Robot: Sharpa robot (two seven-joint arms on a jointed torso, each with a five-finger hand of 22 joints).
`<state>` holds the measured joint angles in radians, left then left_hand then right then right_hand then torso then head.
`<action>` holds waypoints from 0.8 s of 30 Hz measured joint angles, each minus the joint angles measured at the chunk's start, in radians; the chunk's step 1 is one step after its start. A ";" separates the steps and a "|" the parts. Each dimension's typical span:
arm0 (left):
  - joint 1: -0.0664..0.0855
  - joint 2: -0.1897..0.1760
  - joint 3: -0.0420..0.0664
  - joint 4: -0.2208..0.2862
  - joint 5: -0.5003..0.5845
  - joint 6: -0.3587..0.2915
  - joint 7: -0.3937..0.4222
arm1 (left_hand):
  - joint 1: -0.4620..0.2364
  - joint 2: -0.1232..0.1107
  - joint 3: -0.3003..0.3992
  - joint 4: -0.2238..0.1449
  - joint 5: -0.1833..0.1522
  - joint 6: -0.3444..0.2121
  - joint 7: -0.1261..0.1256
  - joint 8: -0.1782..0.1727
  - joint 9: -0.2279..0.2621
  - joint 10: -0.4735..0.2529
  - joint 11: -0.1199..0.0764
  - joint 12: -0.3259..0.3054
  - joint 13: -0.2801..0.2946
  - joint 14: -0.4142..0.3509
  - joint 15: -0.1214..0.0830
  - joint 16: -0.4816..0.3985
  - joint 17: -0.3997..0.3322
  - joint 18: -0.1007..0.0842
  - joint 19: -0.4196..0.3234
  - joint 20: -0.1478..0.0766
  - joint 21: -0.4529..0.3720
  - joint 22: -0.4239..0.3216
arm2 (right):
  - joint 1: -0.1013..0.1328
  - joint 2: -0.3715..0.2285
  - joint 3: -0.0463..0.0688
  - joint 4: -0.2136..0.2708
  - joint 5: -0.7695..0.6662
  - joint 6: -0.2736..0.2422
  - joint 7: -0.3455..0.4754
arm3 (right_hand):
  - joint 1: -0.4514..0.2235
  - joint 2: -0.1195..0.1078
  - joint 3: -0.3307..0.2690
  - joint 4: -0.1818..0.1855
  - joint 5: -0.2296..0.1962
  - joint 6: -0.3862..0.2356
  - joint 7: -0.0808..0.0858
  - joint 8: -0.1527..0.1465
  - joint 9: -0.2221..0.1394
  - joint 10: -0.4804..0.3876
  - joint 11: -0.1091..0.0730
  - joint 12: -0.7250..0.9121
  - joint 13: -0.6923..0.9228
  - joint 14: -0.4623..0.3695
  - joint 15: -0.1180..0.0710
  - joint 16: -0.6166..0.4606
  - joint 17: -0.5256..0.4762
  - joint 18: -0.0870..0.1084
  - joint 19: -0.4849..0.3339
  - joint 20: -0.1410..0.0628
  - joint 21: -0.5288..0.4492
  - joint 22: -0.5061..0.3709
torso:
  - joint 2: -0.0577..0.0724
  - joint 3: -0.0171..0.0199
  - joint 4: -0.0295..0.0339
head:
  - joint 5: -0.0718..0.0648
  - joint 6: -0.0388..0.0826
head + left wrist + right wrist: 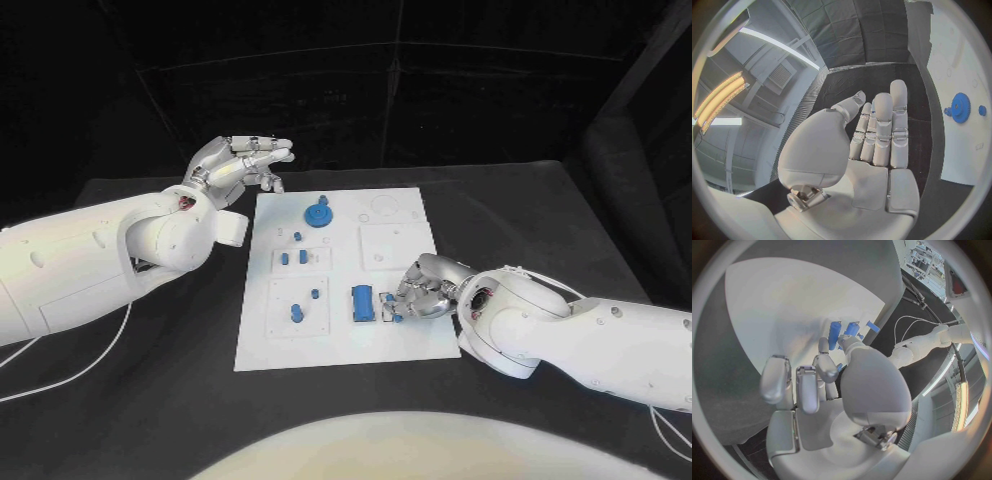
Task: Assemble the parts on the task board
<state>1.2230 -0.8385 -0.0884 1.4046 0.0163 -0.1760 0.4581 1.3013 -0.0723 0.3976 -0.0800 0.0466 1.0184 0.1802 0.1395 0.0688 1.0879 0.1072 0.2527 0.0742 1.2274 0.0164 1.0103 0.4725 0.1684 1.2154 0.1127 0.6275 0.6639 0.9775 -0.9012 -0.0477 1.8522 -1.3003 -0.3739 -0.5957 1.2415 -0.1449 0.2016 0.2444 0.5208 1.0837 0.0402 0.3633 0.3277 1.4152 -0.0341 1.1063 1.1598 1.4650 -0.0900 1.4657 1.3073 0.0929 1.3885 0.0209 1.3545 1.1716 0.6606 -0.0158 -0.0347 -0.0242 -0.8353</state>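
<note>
The white task board (pixel 397 340) lies in the middle of the table. On it are a blue gear (pixel 317 213), several small blue pegs (pixel 297 313) and a blue block (pixel 364 303). My right hand (pixel 423 290) is low over the board's right side, fingers curled toward a small blue part (pixel 392 306) beside the block. In the right wrist view the thumb (pixel 849 342) reaches the blue pieces (pixel 834 333), and a sliver of blue (pixel 840 367) shows between thumb and fingers; a grip is unclear. My left hand (pixel 238 165) hovers off the board's far left corner, fingers (pixel 882 130) straight, holding nothing.
The board (pixel 967 75) and gear (pixel 961 107) appear beside my left hand in the left wrist view. Raised white square plates (pixel 388 245) sit on both halves of the board. Black tabletop (pixel 548 220) surrounds the board, with dark curtains behind.
</note>
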 measured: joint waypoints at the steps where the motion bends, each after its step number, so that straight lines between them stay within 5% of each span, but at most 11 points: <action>1: 0.000 0.000 0.000 0.000 0.000 0.000 0.000 | 0.000 0.000 0.000 0.000 0.000 0.000 0.000 0.000 0.000 0.000 0.000 0.000 0.000 0.000 0.000 0.000 0.000 0.000 0.000 0.000 0.000 0.000 | 0.000 0.002 0.000 -0.001 0.000 0.000 -0.002 | 0.000 0.000 -0.003 0.003 0.000 0.000 0.000 0.001 0.000 0.000 0.000 0.000 -0.002 0.000 0.000 0.000 0.000 0.000 0.000 0.000 0.000 0.000 | 0.000 0.0001 -0.0001 | 0.001 0.000; 21: 0.000 0.002 0.000 -0.001 0.000 0.003 0.000 | 0.000 0.000 -0.003 -0.003 0.000 0.000 0.000 0.000 0.000 -0.004 -0.004 0.000 0.000 0.000 0.000 0.000 -0.001 0.000 0.000 0.000 0.000 -0.001 | 0.000 0.030 0.000 -0.019 -0.048 -0.005 -0.020 | -0.012 0.004 -0.026 0.007 -0.001 0.002 -0.002 0.003 0.004 0.000 0.000 -0.005 -0.003 0.000 0.000 0.000 0.000 0.000 0.000 0.000 0.000 -0.001 | 0.000 0.0007 -0.0019 | 0.006 -0.002; 24: 0.000 0.002 0.000 0.000 0.000 0.004 0.000 | 0.000 0.000 -0.003 -0.003 0.000 0.000 0.000 0.000 0.000 -0.004 -0.004 0.000 0.000 0.000 0.000 0.000 -0.001 0.000 0.000 0.000 0.000 -0.001 | 0.000 0.033 0.000 -0.021 -0.052 -0.005 -0.021 | -0.043 0.008 -0.061 0.022 -0.049 0.002 -0.002 0.005 0.009 0.000 0.000 -0.005 0.001 0.000 0.000 0.000 0.000 0.000 0.000 0.000 0.000 -0.002 | 0.000 0.0005 -0.0019 | 0.005 -0.002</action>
<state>1.2230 -0.8368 -0.0884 1.4045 0.0163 -0.1724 0.4581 1.3012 -0.0723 0.3947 -0.0829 0.0466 1.0184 0.1802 0.1395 0.0688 1.0844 0.1037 0.2526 0.0744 1.2274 0.0164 1.0102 0.4718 0.1685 1.2154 0.1128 0.6275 0.6632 0.9776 -0.8685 -0.0476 1.8315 -1.3522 -0.3793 -0.6169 1.1987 -0.1371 0.1406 0.2660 0.4719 1.0856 0.0383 0.3686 0.3367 1.4151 -0.0340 1.1016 1.1611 1.4650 -0.0898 1.4657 1.3073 0.0929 1.3884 0.0210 1.3545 1.1695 0.6610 -0.0153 -0.0366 -0.0195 -0.8375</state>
